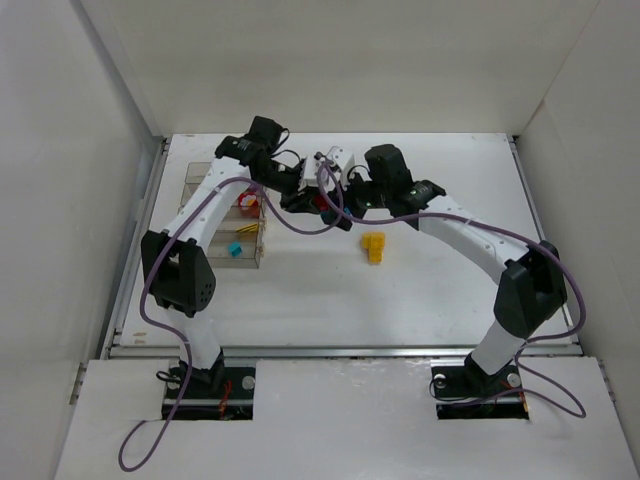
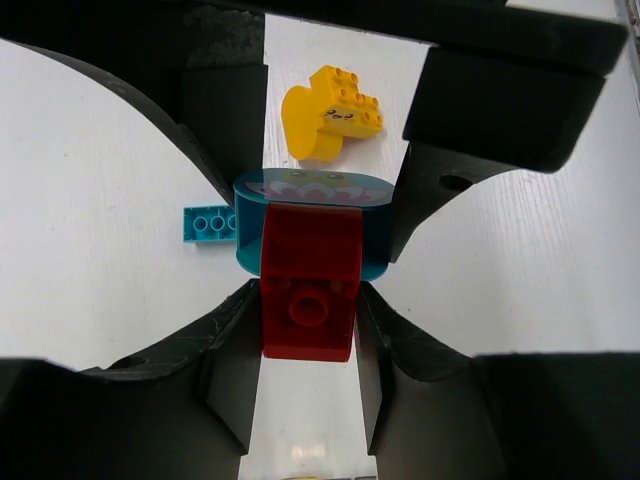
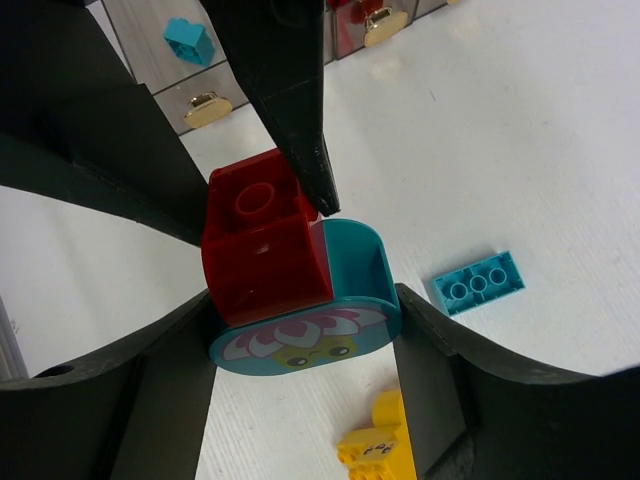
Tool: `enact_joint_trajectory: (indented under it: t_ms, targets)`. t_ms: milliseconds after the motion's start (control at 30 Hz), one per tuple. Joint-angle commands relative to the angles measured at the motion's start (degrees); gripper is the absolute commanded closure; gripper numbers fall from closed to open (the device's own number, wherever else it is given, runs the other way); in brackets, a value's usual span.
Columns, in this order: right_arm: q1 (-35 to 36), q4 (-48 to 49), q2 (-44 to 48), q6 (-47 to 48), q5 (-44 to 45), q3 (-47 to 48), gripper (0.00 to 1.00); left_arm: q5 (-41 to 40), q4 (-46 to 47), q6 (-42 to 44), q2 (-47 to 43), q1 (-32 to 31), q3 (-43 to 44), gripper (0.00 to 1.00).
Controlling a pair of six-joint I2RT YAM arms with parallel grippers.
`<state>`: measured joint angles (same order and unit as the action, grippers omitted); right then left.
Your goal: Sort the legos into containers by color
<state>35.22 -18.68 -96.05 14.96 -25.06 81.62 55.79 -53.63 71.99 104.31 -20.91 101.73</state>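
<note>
1. Sitting plugged into a teal piece (image 2: pixel 310 195), the red brick (image 2: pixel 310 290) hangs above the table's (image 1: pixel 420 300) far middle. Its long axis runs out from the teal piece, straight toward the left wrist.
2. The left gripper (image 2: pixel 310 345) is clenched on the red brick's two flanks, and the right gripper (image 3: pixel 305 325), facing it, clamps the teal piece's ends.
3. Separating them probably means drawing the left arm back along that axis.
4. The containers (image 1: pixel 196 178) stand to the left, nearer the left arm. A yellow brick (image 1: pixel 374 247) and a cyan brick (image 3: pixel 478 283) lie loose below, with bare table around them.
</note>
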Motion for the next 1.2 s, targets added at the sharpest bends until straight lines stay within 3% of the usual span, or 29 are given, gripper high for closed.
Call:
enact_joint_trajectory:
  t_ms: [0,200,633,833,1067,1133,1167]
  targets:
    - [0.81,3.65,1.48,-0.63,-1.14,1.09,1.0,-0.24,2.3,-3.95,-0.51,-0.1,-0.13,1.0]
    - [0.81,3.65,1.48,-1.87,0.8,-1.81,1.0,0.46,7.48,-10.89,-0.51,4.2,-0.66,1.0]
    - [-7.09,4.79,-0.28,-5.03,3.44,-10.34,1.0,1.95,16.53,-21.53,-2.18,11.58,-1.8,1.0]
    - [-7.1,4.79,0.25,-5.03,4.49,-11.05,1.0,1.34,17.59,-23.47,-2.18,12.38,-2.32,1.0]
    - [-7.1,4.79,-0.37,-5.64,3.26,-9.12,1.0,-1.91,18.21,-25.92,-3.85,16.23,-4.97,1.0]
    - [-7.1,4.79,-0.37,-6.26,2.74,-8.41,1.0,-5.92,21.97,-30.12,-3.85,17.65,-5.58,1.0]
    - [-7.1,4.79,-0.37,-6.78,2.73,-7.72,1.0,-9.17,23.9,-36.94,-3.85,18.26,-6.8,1.0]
